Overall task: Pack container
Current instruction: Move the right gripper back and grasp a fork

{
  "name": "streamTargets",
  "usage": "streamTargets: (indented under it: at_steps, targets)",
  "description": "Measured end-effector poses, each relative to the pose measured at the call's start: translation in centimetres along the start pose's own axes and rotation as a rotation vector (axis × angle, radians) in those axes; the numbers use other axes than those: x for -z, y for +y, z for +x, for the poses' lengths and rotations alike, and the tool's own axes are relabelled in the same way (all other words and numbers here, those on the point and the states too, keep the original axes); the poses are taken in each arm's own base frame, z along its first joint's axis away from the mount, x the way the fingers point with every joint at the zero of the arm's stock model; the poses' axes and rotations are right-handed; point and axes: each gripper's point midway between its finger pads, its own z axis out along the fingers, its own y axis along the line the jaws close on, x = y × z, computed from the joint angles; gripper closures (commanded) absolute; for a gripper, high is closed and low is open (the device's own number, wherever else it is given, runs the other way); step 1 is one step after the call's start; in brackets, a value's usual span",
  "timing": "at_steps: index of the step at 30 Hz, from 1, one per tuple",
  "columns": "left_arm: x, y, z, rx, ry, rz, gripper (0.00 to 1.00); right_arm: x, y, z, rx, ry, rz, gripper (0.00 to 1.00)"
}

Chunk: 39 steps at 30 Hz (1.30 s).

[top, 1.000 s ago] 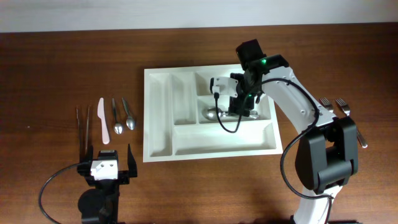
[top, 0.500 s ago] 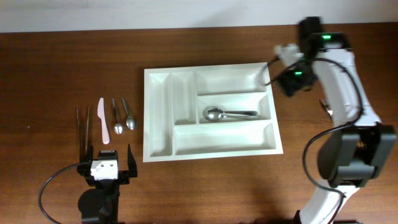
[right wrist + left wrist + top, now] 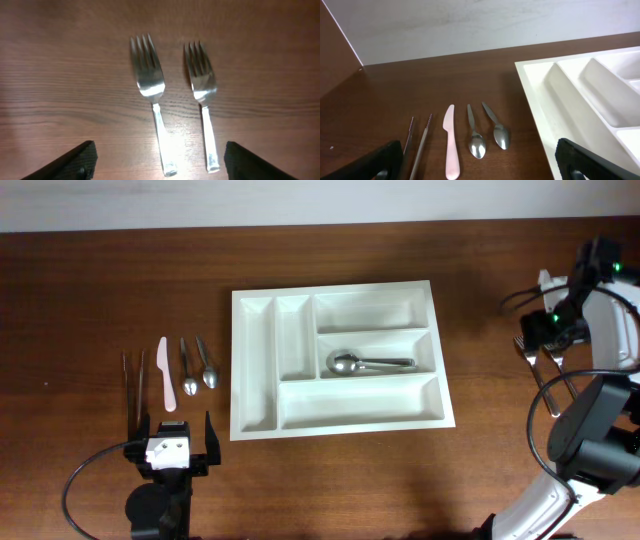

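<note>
**Hovering above two forks, the right hand stands spread**

Out at the right edge of the counter [image 3: 100, 280], well apart from the container, the right hand [image 3: 162, 160] hangs over bare wood. Its wrist view shows both dark fingers [image 3: 75, 160] far apart at the lower corners, with nothing pinched between them. Below it lie one fork [image 3: 150, 85] and a second fork [image 3: 202, 82], side by side and not touching, tines pointing to the top of that view.

The container [image 3: 365, 310], a white tray with five compartments, sits flat near the middle of the counter. Its two narrow upright slots are on its left and its three long slots are stacked on its right. A large spoon [image 3: 365, 363] lies in the middle long slot, bowl toward the tray's centre. The other four compartments show only white plastic.

The left hand [image 3: 172, 438] is held up at the front left, fingers spread wide and holding nothing. Just beyond it, to the left of the tray, a row of cutlery lies on the wood: two metal chopsticks [image 3: 424, 140], a pink knife [image 3: 451, 145], then a small spoon [image 3: 477, 147] and another small spoon [image 3: 501, 137]. All lie near one another, and none touches the tray.
</note>
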Motion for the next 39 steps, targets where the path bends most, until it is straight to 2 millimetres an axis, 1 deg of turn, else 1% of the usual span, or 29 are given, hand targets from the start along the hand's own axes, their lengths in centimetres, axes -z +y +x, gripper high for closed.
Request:
streamTargets:
  at_steps: [4, 8, 10, 13, 14, 19, 20, 22, 23, 32, 37, 39]
  targets:
    - [0.0, 0.0, 0.0, 0.0, 0.0, 0.0, 0.01, -2.9, 0.2, 1.2, -0.01, 0.006, -0.01, 0.14]
    - [0.0, 0.0, 0.0, 0.0, 0.0, 0.0, 0.01, -5.5, 1.4, 2.4, 0.015, 0.011, -0.033, 0.14]
    - [0.0, 0.0, 0.0, 0.0, 0.0, 0.0, 0.01, -6.6, 1.9, 2.7, 0.019, -0.002, -0.041, 0.14]
    - [0.0, 0.0, 0.0, 0.0, 0.0, 0.0, 0.01, -7.7, 2.5, 3.4, 0.027, 0.0, -0.051, 0.15]
    - [0.0, 0.0, 0.0, 0.0, 0.0, 0.0, 0.01, -7.9, 2.7, 3.5, 0.031, -0.002, -0.057, 0.14]
    - [0.0, 0.0, 0.0, 0.0, 0.0, 0.0, 0.01, -7.9, 2.5, 2.8, 0.027, -0.062, -0.043, 0.15]
    - [0.0, 0.0, 0.0, 0.0, 0.0, 0.0, 0.01, -7.9, 2.5, 2.7, 0.027, -0.068, -0.042, 0.2]
    - [0.0, 0.0, 0.0, 0.0, 0.0, 0.0, 0.01, -7.9, 2.6, 2.6, 0.033, -0.077, -0.046, 0.36]
    - [0.0, 0.0, 0.0, 0.0, 0.0, 0.0, 0.01, -8.0, 2.7, 2.6, 0.033, -0.082, -0.05, 0.39]
    - [0.0, 0.0, 0.0, 0.0, 0.0, 0.0, 0.01, -8.1, 2.4, 2.6, 0.01, -0.092, -0.054, 0.39]
    - [0.0, 0.0, 0.0, 0.0, 0.0, 0.0, 0.01, -8.3, 0.9, 3.4, -0.054, -0.088, -0.052, 0.39]
    - [0.0, 0.0, 0.0, 0.0, 0.0, 0.0, 0.01, -8.3, 0.2, 3.8, -0.079, -0.092, -0.056, 0.41]
